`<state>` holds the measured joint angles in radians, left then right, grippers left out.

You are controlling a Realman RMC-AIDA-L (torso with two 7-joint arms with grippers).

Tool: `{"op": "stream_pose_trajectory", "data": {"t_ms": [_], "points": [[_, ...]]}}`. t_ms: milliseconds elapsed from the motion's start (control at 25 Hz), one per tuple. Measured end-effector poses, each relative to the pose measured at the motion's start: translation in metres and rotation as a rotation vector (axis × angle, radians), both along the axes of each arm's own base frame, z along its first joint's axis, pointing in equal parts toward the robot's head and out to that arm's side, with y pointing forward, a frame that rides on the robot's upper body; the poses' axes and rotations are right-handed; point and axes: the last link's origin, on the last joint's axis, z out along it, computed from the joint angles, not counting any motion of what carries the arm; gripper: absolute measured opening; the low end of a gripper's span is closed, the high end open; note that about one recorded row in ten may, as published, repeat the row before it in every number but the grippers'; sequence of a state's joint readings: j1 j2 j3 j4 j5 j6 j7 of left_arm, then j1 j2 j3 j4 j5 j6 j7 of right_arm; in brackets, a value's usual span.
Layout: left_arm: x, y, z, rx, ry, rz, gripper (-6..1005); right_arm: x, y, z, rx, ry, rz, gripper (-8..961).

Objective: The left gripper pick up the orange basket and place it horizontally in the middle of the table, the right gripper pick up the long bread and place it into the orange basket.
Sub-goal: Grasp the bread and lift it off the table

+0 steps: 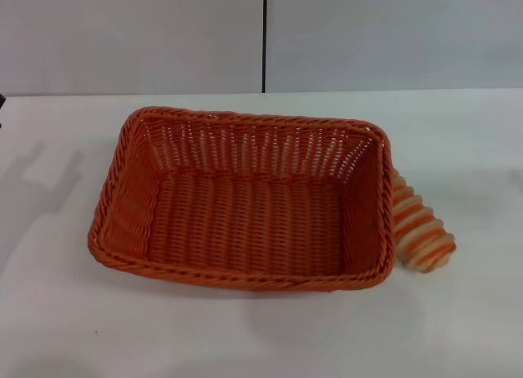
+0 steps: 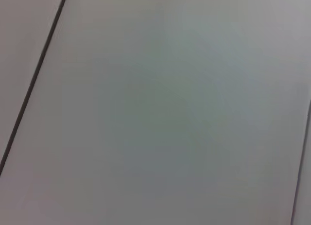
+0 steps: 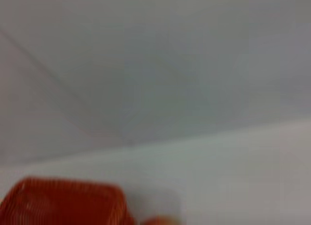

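The orange basket (image 1: 245,198) sits lengthwise across the middle of the white table (image 1: 458,141), open side up, with nothing inside. The long bread (image 1: 418,228), cream with orange-brown stripes, lies on the table against the basket's right end wall, partly hidden behind its rim. In the right wrist view a corner of the orange basket (image 3: 63,203) shows, with a sliver of the long bread (image 3: 158,220) beside it. Only a dark tip of the left gripper appears, at the head view's left edge. The left wrist view holds only a grey wall panel.
A grey panelled wall (image 1: 163,35) with a dark vertical seam (image 1: 265,35) stands behind the table's far edge. Arm shadows fall on the tabletop at the left (image 1: 41,182). Bare white table lies in front of the basket and to both sides.
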<state>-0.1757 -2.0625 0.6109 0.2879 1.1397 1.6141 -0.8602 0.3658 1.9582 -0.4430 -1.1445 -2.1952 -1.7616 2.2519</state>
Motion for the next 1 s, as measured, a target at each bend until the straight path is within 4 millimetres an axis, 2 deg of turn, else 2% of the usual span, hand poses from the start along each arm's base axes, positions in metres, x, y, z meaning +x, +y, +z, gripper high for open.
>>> {"op": "stream_pose_trajectory", "data": {"t_ms": [80, 120, 360, 560, 880, 1000], "points": [[-0.002, -0.003, -0.002, 0.004, 0.004, 0.008, 681, -0.009, 0.010, -0.008, -0.110, -0.041, -0.035, 651], [-0.002, -0.003, -0.002, 0.004, 0.004, 0.008, 681, -0.009, 0.010, -0.008, -0.110, -0.041, -0.035, 650], [-0.002, -0.005, -0.005, 0.003, 0.035, 0.005, 681, -0.021, 0.028, -0.037, -0.260, -0.189, -0.103, 643], [-0.005, -0.010, -0.010, 0.022, 0.080, 0.021, 681, -0.032, 0.036, -0.047, -0.312, -0.205, -0.084, 637], [-0.007, -0.015, -0.013, 0.049, 0.142, 0.026, 682, -0.042, 0.047, -0.088, -0.457, -0.167, -0.067, 628], [-0.008, -0.015, -0.015, 0.053, 0.151, 0.033, 682, -0.042, 0.047, -0.096, -0.476, -0.175, -0.065, 624]]}}
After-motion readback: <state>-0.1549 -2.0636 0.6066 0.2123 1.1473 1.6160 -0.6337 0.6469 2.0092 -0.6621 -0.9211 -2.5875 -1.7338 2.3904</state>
